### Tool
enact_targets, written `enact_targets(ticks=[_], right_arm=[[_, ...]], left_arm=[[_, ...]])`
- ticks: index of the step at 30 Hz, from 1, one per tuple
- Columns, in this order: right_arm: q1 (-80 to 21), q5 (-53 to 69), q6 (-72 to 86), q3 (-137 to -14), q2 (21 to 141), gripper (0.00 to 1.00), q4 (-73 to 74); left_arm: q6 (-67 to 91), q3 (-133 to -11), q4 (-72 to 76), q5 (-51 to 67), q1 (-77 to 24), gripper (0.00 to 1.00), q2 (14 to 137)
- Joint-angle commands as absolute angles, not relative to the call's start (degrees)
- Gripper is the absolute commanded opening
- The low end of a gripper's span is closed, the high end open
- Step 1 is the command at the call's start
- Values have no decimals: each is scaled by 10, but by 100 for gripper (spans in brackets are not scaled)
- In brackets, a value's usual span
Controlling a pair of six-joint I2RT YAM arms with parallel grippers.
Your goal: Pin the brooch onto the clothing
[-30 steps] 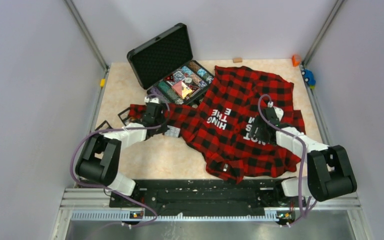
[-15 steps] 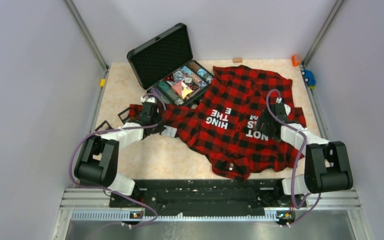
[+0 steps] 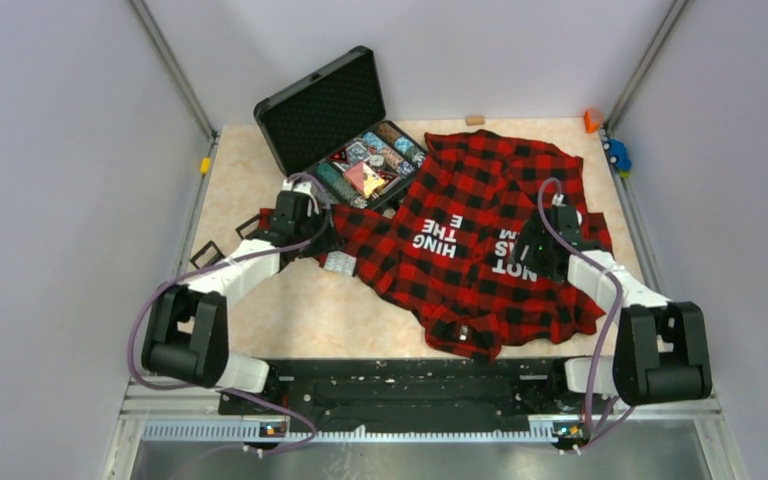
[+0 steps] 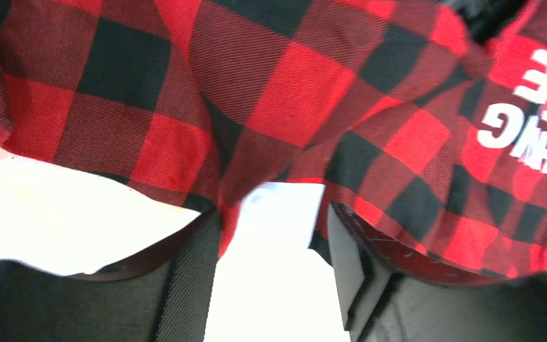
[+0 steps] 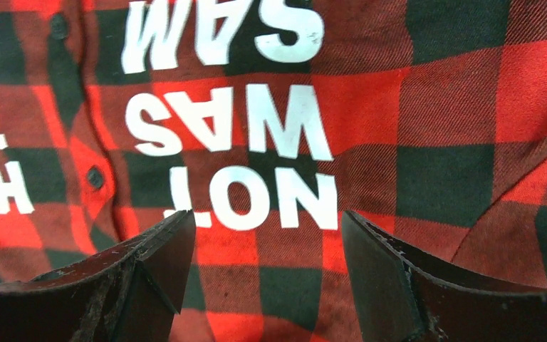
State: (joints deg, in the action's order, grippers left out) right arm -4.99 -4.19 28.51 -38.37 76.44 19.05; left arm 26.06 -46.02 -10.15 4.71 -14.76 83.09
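While my left gripper (image 4: pixel 269 249) lets go: its jaws, pinched shut a second ago, now stand parted. The table (image 3: pixel 310 310) shows bare between them, and the cloth edge lies across their tips with nothing gripped.
Left arm: it has slid a little toward the far edge and sits at the cuff end of the sleeve.
Sleeve (image 3: pixel 360 235): stretched toward the left edge of the table, lying much as it did a second ago.
Small pale piece (image 3: pixel 340 263): on the table just near of the sleeve; I cannot tell what it is.
Case (image 3: pixel 322 105): open at the far left of the table, lid up, compartments full of coloured pieces.
Brooch: in neither of my grips. I judge it is among the pieces in the case, but I cannot pick it out.
Shirt (image 3: pixel 480 200): spread from the middle to the right edge, lettering up, its far-left corner touching the case.
Right gripper (image 5: pixel 267 263): jaws wide apart over the word NOT, holding nothing. This arm has reached farther from the near edge than a second ago.
Meaning: the spreading looks finished and both my grips are free. Fetching a brooch comes next, and my left is nearer the case.
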Motion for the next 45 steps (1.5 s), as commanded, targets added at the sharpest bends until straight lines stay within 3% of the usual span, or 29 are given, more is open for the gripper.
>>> enact_targets(ticks=[1, 6, 11, 15, 19, 24, 34, 45], right_arm=[[-44, -5, 252, -426, 688, 76, 226], [-44, 40, 246, -430, 611, 76, 216], [-44, 86, 239, -411, 569, 76, 185], [-44, 91, 228, -403, 551, 76, 178], [-45, 99, 218, -401, 543, 76, 173], [-45, 115, 213, -395, 537, 76, 165], [-44, 119, 204, -385, 532, 76, 157], [-44, 121, 203, -382, 529, 76, 158]], left_arm=[[244, -504, -134, 74, -146, 65, 751], [246, -493, -159, -18, -122, 74, 699], [276, -474, -162, 29, -9, 72, 705], [293, -452, -131, 36, 54, 57, 712], [284, -442, -99, -12, 94, 54, 739], [288, -434, -66, 27, 134, 46, 797], [262, -461, -51, 44, 149, 36, 868], [272, -471, -39, 83, 168, 35, 900]])
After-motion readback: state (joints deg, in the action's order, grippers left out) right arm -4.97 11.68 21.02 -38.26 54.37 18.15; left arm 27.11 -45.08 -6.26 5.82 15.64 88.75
